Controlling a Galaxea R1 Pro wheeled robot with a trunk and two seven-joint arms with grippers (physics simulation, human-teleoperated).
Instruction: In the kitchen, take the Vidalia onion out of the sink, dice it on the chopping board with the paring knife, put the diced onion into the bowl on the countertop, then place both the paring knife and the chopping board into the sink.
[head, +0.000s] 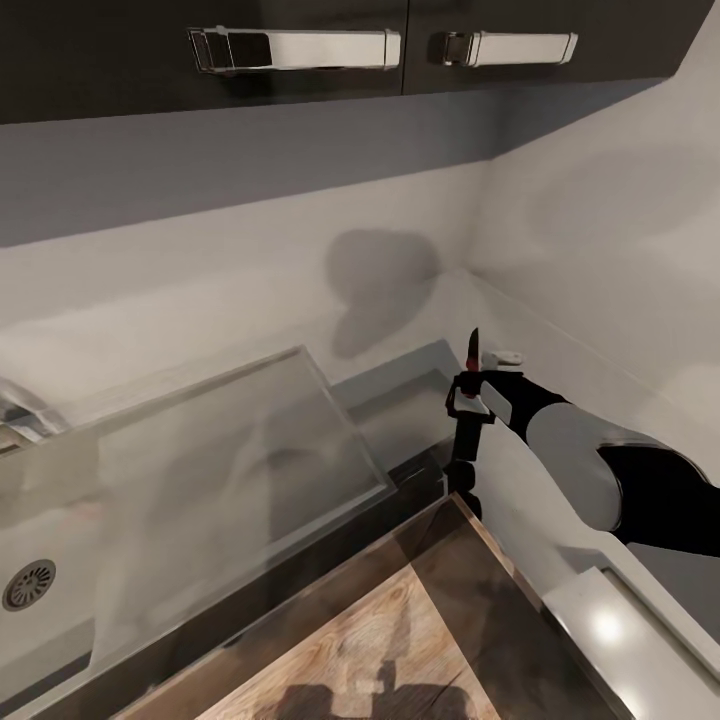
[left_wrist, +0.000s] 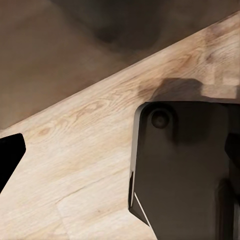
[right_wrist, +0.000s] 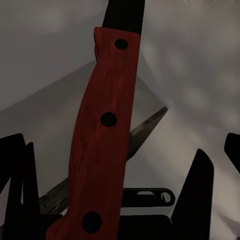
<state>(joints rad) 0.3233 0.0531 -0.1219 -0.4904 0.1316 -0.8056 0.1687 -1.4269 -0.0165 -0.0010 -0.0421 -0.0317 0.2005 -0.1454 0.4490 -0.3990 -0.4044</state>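
Note:
My right gripper (head: 470, 392) is shut on the paring knife (head: 474, 347), held upright above the countertop (head: 400, 412) in the corner, just right of the sink. In the right wrist view the knife's red wooden handle (right_wrist: 102, 135), with three dark rivets, runs between the fingers (right_wrist: 200, 182) of the right gripper (right_wrist: 112, 172), and the dark blade points away. The sink (head: 230, 450) lies at left with its flat drainboard and round drain (head: 28, 585). My left gripper (left_wrist: 120, 150) hangs open over wooden floor with nothing in it. The onion, chopping board and bowl are out of view.
Part of the chrome tap (head: 15, 415) shows at the far left. Dark wall cabinets with metal handles (head: 295, 48) hang overhead. White walls meet in a corner behind the knife. Wooden floor (head: 370, 650) lies below the countertop's front edge (head: 560, 620). A dark part (left_wrist: 180, 170) sits under the left wrist.

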